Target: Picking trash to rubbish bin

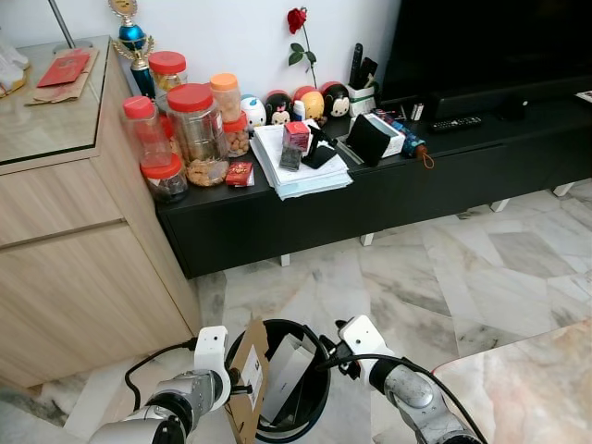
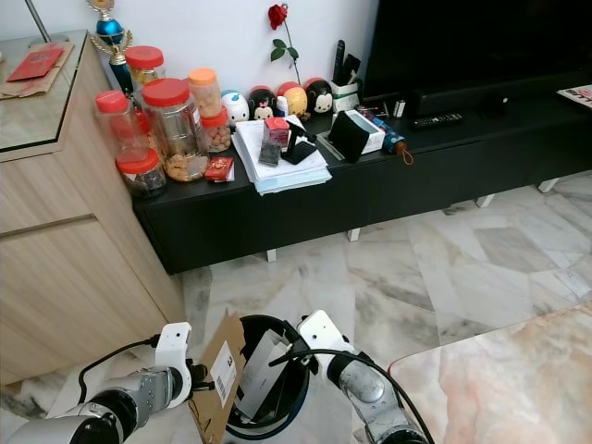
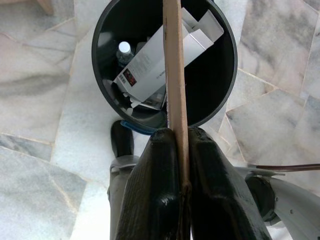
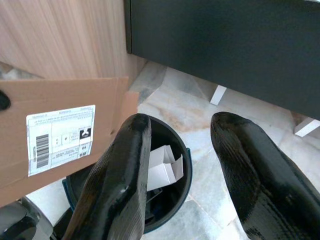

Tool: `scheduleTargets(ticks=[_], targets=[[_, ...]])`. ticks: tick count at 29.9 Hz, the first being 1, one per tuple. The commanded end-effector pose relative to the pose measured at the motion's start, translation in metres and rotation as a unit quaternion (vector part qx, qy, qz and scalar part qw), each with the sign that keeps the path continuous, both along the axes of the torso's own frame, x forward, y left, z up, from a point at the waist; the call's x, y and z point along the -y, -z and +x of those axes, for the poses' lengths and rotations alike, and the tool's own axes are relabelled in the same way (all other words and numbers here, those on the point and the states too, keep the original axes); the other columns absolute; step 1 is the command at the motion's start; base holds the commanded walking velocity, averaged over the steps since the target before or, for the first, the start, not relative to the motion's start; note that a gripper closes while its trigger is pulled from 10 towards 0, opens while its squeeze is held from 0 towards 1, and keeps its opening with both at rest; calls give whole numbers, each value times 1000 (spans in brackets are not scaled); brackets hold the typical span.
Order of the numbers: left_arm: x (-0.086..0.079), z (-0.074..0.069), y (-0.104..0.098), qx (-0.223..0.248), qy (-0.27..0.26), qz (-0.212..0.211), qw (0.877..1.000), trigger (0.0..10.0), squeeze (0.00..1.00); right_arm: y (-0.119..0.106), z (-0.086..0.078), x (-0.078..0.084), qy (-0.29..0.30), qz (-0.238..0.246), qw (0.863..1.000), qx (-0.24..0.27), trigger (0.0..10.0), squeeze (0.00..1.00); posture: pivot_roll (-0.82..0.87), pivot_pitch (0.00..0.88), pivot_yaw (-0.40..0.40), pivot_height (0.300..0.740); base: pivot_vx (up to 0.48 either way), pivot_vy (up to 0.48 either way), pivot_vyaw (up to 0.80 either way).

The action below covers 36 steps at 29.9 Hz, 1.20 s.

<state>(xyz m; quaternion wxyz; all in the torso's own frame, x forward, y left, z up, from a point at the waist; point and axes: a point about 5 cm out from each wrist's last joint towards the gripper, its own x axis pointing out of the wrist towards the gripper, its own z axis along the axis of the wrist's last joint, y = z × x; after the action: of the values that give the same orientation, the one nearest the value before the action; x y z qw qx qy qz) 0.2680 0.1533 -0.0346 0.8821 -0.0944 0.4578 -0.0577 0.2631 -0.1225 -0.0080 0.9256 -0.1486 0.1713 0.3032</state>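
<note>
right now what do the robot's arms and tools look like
Both arms are silver metal with white blocky wrist housings and black cables looping off them. The left tool and right tool each have two long, glossy black, rounded fingers. No markings are visible on them.

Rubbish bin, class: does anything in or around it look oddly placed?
Yes. A white box lies slantwise inside the bin, and the left gripper holds a flattened cardboard piece on edge over the opening, not yet inside.
</note>
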Motion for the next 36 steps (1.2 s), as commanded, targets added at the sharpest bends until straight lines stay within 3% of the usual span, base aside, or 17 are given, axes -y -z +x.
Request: scheduleTargets(ticks=[1, 2, 3, 23, 24, 27, 28, 29, 30, 32, 35, 36], targets=[[-3, -3, 2, -8, -13, -6, 1000, 10000, 0, 0, -1, 0, 0, 1, 1000, -3, 10000, 0, 140, 73, -8, 740, 0, 0, 0], [-4, -3, 2, -8, -15, -4, 1000, 10000, 451, 0, -1, 0, 0, 0, 1000, -3, 10000, 0, 140, 73, -8, 740, 0, 0, 0], [-4, -3, 2, -6, -19, -5, 1000, 10000, 1000, 0, -1, 1, 0, 1, 1000, -3, 10000, 0, 140, 73, -8, 740, 0, 0, 0], [-5, 4, -3, 16, -18, 0, 1000, 10000, 1000, 2, -3, 2, 8, 6, 1000, -8, 10000, 0, 145, 69, -9, 740, 0, 0, 0], [-6, 7, -5, 25, -13, 7, 1000, 10000, 0, 2, -3, 2, 9, 6, 1000, -8, 10000, 0, 145, 70, -9, 740, 0, 0, 0], [-5, 14, -11, 55, 23, 38, 997, 10000, 0, 2, -2, 3, 12, 6, 1000, -7, 10000, 0, 151, 66, -7, 740, 0, 0, 0], [-6, 19, -16, 80, 53, 80, 992, 10000, 0, 2, -2, 3, 17, 7, 1000, -5, 10000, 0, 152, 66, -4, 740, 0, 0, 0], [-6, 19, -16, 80, 53, 80, 992, 10000, 0, 2, -2, 3, 17, 7, 1000, -5, 10000, 0, 152, 66, -4, 740, 0, 0, 0], [-8, 27, -24, 122, 78, 124, 982, 10000, 0, 1, -1, 2, 21, 12, 1000, 0, 10000, 0, 155, 65, -2, 740, 0, 0, 0], [-11, 32, -29, 152, 87, 167, 970, 10000, 0, -2, 0, 0, 25, 19, 999, 10, 10000, 0, 157, 63, 4, 740, 0, 0, 0], [-14, 34, -31, 164, 87, 188, 964, 10000, 0, -3, 2, -1, 27, 23, 999, 14, 10000, 0, 157, 62, 5, 740, 0, 0, 0], [-16, 39, -39, 212, 78, 204, 953, 10000, 0, -9, 5, -4, 28, 38, 998, 29, 10000, 0, 159, 62, 11, 740, 0, 0, 0]])
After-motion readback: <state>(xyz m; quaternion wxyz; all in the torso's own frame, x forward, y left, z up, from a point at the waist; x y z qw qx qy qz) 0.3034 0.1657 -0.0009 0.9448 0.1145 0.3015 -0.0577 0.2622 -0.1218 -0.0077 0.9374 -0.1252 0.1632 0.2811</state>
